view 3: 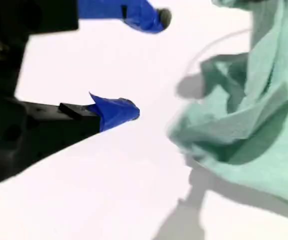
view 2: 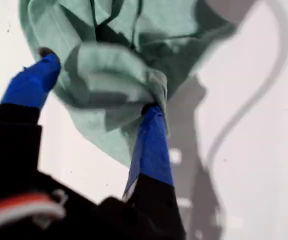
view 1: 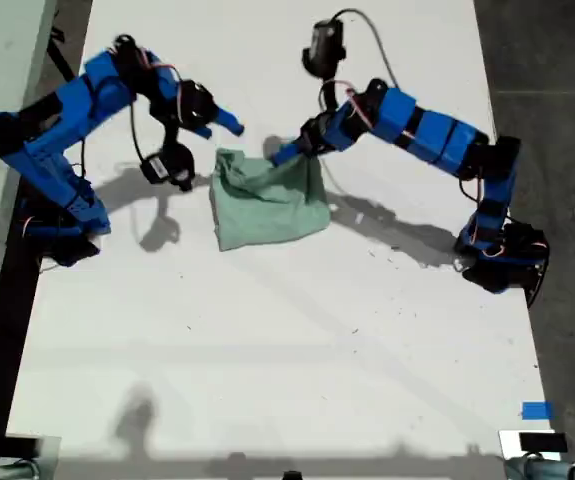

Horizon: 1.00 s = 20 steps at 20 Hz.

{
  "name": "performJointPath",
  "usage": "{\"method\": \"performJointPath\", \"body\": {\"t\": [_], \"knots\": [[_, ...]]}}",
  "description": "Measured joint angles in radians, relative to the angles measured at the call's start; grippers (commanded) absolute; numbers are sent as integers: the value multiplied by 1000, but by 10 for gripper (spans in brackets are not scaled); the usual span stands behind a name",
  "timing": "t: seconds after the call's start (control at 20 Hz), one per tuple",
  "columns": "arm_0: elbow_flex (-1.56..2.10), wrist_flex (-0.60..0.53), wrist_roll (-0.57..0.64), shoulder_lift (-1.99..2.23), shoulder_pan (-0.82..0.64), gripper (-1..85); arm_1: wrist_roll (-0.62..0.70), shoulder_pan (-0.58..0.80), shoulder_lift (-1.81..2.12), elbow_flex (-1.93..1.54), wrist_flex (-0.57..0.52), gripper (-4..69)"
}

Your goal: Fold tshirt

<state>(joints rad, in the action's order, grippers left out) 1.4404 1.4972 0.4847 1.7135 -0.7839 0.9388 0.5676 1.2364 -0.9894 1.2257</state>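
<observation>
Item: tshirt (view 1: 267,200), pale mint-green cloth, lying as a bunched, partly folded heap on the white table (view 1: 267,350), near the middle of the far half in the exterior view. Its longer run goes roughly from the exterior view's left to its right, with a raised, rumpled edge on the far side. Item: my first gripper (view 2: 96,82), on the arm reaching in from the exterior view's right (view 1: 302,148); its jaws are spread with a thick fold of the cloth bulging between them, both tips touching fabric, but I cannot tell whether they are pinching it or only straddling it. Item: my second gripper (view 3: 146,65), on the arm at the exterior view's left (view 1: 229,122); jaws apart, nothing between them, hovering just off the shirt's far corner on the exterior view's left, clear of the cloth. Relation of note: the shirt lies directly ahead of my second gripper and a little below it, so I judge a short forward dip would meet that corner; my first gripper is nearer, already at the cloth.
</observation>
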Motion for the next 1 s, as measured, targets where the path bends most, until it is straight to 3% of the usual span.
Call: {"method": "performJointPath", "body": {"t": [0.15, 0.3, 0.45, 0.6, 0.7, 0.8, 0.9, 1.0], "knots": [[132, 0, 120, 310, -261, 275, 51, 193, 233, -166, 54, 281], [330, -55, 124, 620, -258, 244, 60, 256, 480, -385, 95, 258], [646, -202, 18, 956, -78, 195, 15, 199, 723, -689, 75, 233], [997, -331, -153, 1279, 160, 167, -98, 51, 960, -1006, 11, 219], [1215, -420, -275, 1405, 304, 83, -186, -63, 1109, -1201, -31, 203], [1419, -480, -354, 1615, 439, 10, -275, -144, 1278, -1397, -60, 90], [1575, -476, -422, 1778, 506, 5, -390, -196, 1489, -1597, -77, 1], [1681, -520, -463, 1782, 551, 11, -494, -273, 1694, -1779, -81, -10]]}}
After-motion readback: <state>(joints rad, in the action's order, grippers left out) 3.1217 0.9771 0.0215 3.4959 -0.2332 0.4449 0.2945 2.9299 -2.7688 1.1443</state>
